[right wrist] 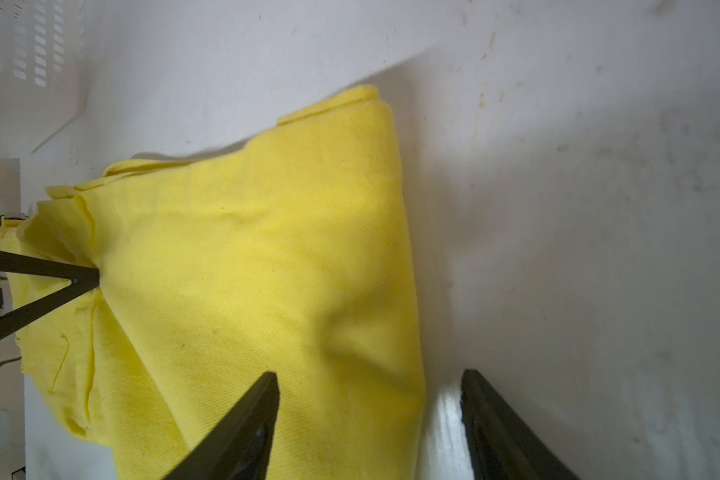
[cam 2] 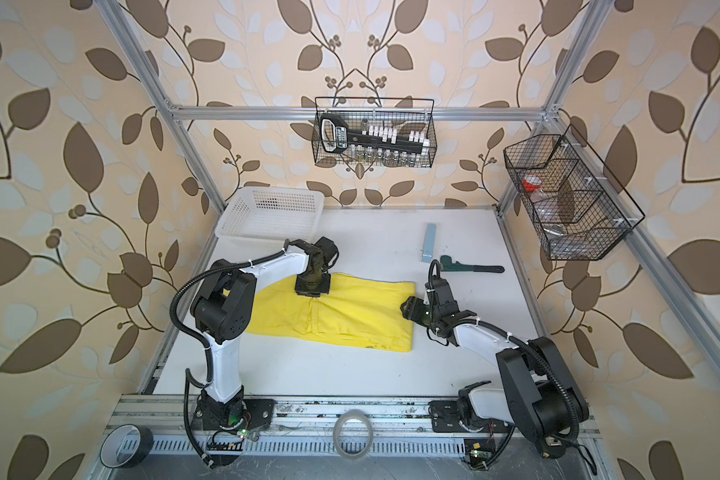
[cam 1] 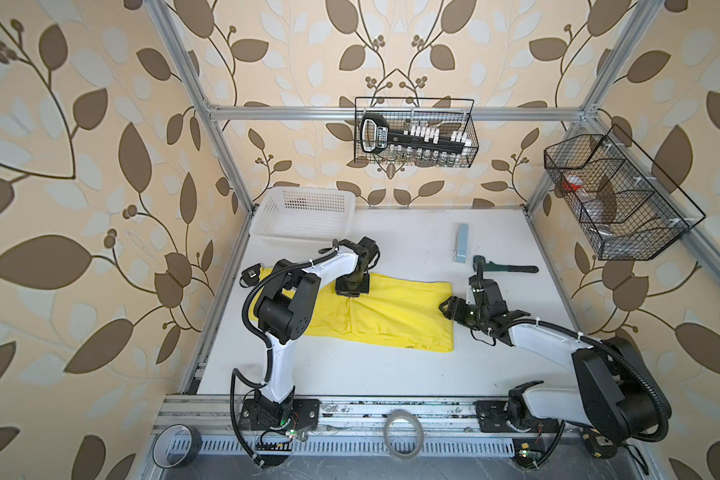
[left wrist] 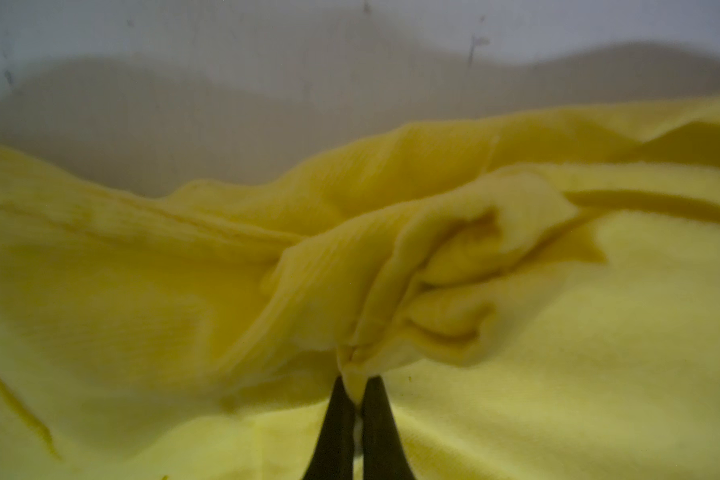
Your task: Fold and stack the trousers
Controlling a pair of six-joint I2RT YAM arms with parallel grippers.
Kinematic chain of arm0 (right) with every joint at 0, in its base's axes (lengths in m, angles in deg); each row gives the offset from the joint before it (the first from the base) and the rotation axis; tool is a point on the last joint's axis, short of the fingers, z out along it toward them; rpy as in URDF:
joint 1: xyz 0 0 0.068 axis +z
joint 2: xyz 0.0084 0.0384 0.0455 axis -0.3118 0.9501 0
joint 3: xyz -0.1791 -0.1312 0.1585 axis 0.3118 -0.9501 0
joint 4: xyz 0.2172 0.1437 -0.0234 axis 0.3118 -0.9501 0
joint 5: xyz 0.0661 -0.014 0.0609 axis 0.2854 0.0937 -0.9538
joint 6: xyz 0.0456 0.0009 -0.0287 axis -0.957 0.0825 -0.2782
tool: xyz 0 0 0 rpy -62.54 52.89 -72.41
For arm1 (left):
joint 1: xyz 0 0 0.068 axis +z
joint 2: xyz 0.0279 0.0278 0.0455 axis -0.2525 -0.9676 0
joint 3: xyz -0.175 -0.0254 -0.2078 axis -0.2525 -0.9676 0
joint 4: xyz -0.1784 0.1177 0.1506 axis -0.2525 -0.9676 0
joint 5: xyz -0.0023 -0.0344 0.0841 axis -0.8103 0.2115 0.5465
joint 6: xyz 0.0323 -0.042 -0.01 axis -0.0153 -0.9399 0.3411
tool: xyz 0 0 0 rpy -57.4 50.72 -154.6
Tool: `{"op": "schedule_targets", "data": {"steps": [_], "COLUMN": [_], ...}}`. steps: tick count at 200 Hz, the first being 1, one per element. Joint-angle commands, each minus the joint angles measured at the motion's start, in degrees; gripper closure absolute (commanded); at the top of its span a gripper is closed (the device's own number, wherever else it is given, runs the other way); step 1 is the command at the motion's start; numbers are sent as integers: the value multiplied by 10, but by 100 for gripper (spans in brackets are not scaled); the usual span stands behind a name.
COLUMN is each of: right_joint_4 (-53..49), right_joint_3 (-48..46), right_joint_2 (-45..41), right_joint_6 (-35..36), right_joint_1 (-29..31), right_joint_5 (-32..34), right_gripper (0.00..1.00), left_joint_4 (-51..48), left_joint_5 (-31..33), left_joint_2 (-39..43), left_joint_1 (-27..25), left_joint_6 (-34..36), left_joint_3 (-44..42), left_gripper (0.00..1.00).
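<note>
Two grippers attended the trousers (cam 1: 395, 313): the left gripper (left wrist: 357, 386) pinched a bunch at their far edge, likely to carry it over for a fold, while the right gripper (right wrist: 370, 376) stood spread astride the folded end; they lay flat on the table (cam 1: 391, 374)

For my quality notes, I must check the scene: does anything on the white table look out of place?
Yes. A dark green metal pipe wrench and a pale blue flat bar lie beyond the bright yellow soft trousers, apart from them; neither serves folding clothes. Nothing looks spilled or broken.
</note>
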Motion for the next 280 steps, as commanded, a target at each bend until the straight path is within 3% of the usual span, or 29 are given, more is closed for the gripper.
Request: {"op": "schedule_targets", "data": {"steps": [1,11,25,88,103,137,163,221,280], "right_joint_4": [-11,-10,-6,-23,-18,-38,-45,-150,-277], "right_joint_3": [18,19,23,54,47,52,53,85,169], "right_joint_2": [9,14,24,77,71,34,11,-53,-111], "right_joint_6": [7,8,12,38,35,48,55,125,191], "right_joint_1": [3,3,2,30,30,11,-26,-122,-255], "right_joint_5": [13,13,12,20,19,25,-2,-4,-7], "right_gripper": [30,31,31,44,53,83,100,100,100], "left_joint_4": [-18,-24,-29,-57,-68,-92,-99,-133,-128], "left_joint_5": [51,57,64,57,50,26,6,23,18], "left_joint_2": [-15,-18,-16,45,66,110,145,195,223], "left_joint_1": [6,4,3,1,1,-1,-1,2,49], "left_joint_6": [8,10,14,23,27,36,36,52,59], "left_joint_3": [17,19,19,12,11,-3,-16,-8,-34], "left_gripper": [87,83,67,42,36,34,30,23,22]}}
